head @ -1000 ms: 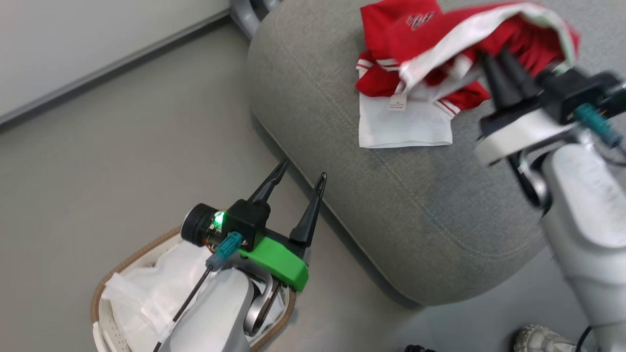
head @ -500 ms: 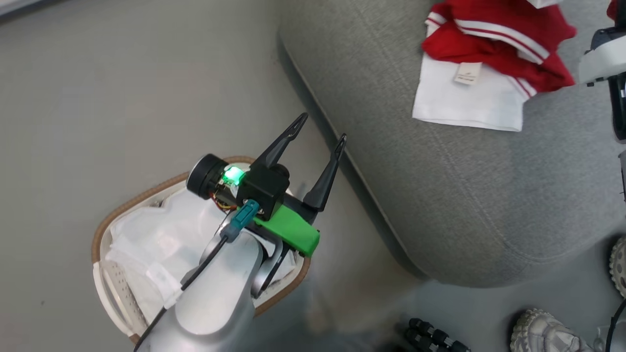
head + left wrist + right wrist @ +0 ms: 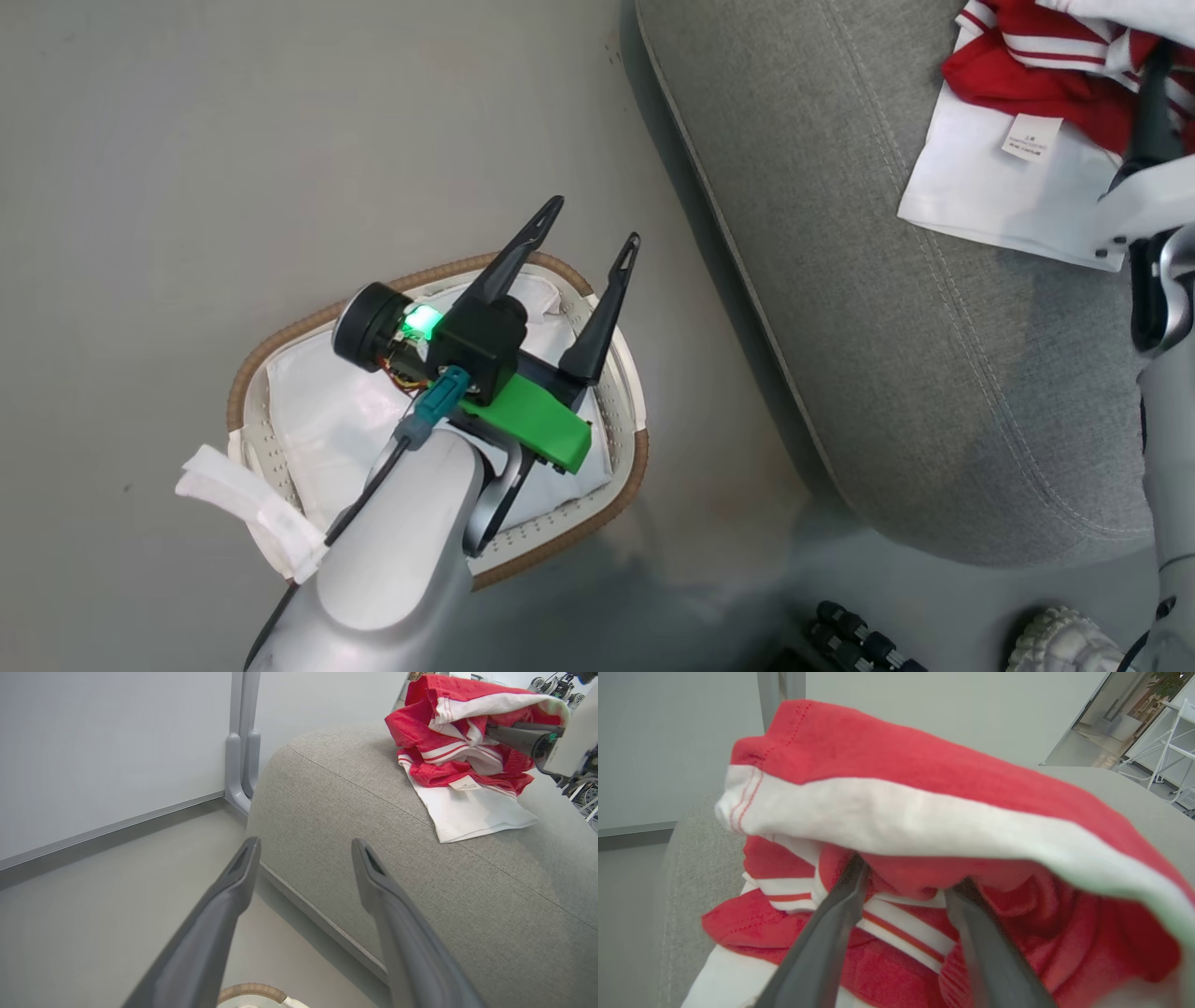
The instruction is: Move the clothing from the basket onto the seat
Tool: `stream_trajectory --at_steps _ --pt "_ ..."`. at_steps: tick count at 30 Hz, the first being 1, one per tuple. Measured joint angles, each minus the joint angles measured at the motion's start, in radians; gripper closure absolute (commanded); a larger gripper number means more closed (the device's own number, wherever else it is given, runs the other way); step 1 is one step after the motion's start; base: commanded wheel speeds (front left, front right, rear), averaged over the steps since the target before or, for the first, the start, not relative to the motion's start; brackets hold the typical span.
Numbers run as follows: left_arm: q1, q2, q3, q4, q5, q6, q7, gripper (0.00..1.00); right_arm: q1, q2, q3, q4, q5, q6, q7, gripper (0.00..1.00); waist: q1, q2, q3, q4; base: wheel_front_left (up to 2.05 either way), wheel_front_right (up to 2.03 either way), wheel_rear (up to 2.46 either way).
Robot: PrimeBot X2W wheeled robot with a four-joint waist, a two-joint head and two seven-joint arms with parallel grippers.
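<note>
One basket (image 3: pixel 560 549) sits at the lower left of the head view, holding one white liner (image 3: pixel 317 401). One seat (image 3: pixel 887 355) fills the right side. At the upper right lies one heap of clothing (image 3: pixel 1018 75); how many garments cannot be told. One care tag (image 3: pixel 1030 138) shows. There are two grippers, the left gripper (image 3: pixel 594 221) and the right gripper (image 3: pixel 909 875), each with two fingers.

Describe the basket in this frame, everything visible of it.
The basket is small, oval, white perforated plastic with a brown woven rim. It stands on the grey floor, beside the seat with a gap. A crumpled white liner lines it. The open left gripper hovers above.
</note>
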Motion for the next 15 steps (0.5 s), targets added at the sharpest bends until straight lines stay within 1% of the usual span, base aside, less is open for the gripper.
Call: stream_trajectory --at_steps 3,7,12,15 --pt "0.020 0.000 0.024 0.000 -0.001 0.000 0.000 0.00 0.039 0.012 -0.011 -0.007 -0.001 0.000 0.000 0.00 0.0000 0.0000 -0.021 0.003 0.00 0.00 0.00" --pt "0.060 0.000 0.057 -0.003 -0.011 0.000 0.000 0.00 0.115 0.033 0.002 -0.041 0.007 0.000 0.000 0.00 -0.0001 0.0000 -0.065 0.000 0.00 0.00 0.00" --pt "0.111 0.000 0.099 -0.009 -0.022 0.007 0.000 0.00 0.216 0.051 0.063 -0.097 0.035 0.000 0.000 0.00 -0.0002 0.0000 -0.133 -0.008 0.00 0.00 0.00" --pt "0.141 0.000 0.133 -0.018 -0.026 0.020 0.000 0.00 0.263 0.060 0.110 -0.141 0.061 0.000 0.000 0.00 -0.0002 0.0000 -0.177 -0.009 0.00 0.00 0.00"
